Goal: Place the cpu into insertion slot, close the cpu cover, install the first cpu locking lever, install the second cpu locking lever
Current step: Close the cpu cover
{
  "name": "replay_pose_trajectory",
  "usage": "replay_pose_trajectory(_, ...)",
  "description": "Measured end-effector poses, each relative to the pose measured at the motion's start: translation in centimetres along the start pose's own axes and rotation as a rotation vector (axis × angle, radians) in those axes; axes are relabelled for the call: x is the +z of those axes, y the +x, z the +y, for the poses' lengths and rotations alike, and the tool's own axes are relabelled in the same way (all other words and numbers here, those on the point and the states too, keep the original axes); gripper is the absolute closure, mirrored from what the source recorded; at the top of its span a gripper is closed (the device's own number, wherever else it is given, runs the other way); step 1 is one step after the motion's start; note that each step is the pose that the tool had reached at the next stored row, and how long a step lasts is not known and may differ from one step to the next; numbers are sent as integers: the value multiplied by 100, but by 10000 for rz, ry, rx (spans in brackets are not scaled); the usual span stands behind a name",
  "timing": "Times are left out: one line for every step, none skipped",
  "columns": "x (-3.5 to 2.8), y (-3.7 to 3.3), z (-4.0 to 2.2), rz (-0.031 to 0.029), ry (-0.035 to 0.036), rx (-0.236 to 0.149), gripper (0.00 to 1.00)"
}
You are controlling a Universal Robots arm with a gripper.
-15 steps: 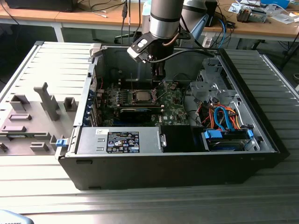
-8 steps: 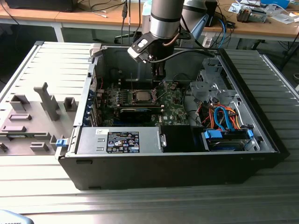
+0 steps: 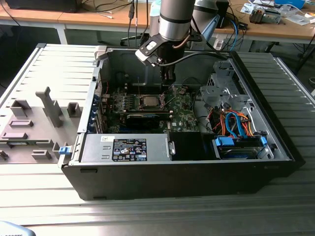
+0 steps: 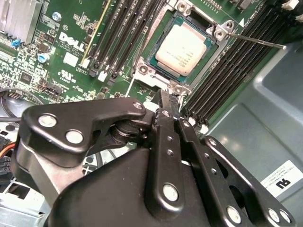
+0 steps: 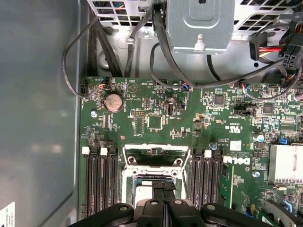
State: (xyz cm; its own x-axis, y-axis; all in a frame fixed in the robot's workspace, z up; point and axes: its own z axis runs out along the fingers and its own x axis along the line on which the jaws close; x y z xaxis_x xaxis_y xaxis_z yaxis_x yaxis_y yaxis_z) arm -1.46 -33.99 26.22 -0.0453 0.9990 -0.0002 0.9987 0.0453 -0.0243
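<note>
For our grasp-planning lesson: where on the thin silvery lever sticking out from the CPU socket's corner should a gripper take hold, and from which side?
Probably near the free end of the locking lever, where the bare rod runs clear of the cpu cover, over the memory slots. Come from above the motherboard and pinch across it: the rod is thin and straight.

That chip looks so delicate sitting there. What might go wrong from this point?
The tool hangs close to the cpu seated in the insertion slot. A slightly off push might scrape the chip or the memory slots alongside. The thin locking lever sticks out free, so the tool may well slip off it or bend it.
</note>
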Motion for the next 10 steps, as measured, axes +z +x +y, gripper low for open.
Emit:
replay_pose_trajectory(-1, 0, 2, -1, 1, 0, 89)
replay_pose_trajectory(-1, 0, 2, -1, 1, 1, 89)
replay_pose_trajectory(-1, 0, 3, -1, 1, 0, 89)
replay_pose_trajectory(-2, 0, 5, 1, 1, 0, 89)
replay_pose_trajectory(-3, 0, 6, 3, 1, 0, 89)
replay_pose_trajectory(-3, 0, 6, 4, 1, 0, 89)
replay_pose_trajectory(-3, 0, 6, 8, 1, -1, 89)
replay_pose_trajectory(-3, 0, 6, 17, 0, -1, 89)
replay_pose_trajectory(-3, -1, 6, 27, 0, -1, 89)
replay_pose_trajectory(-3, 0, 6, 35, 0, -1, 89)
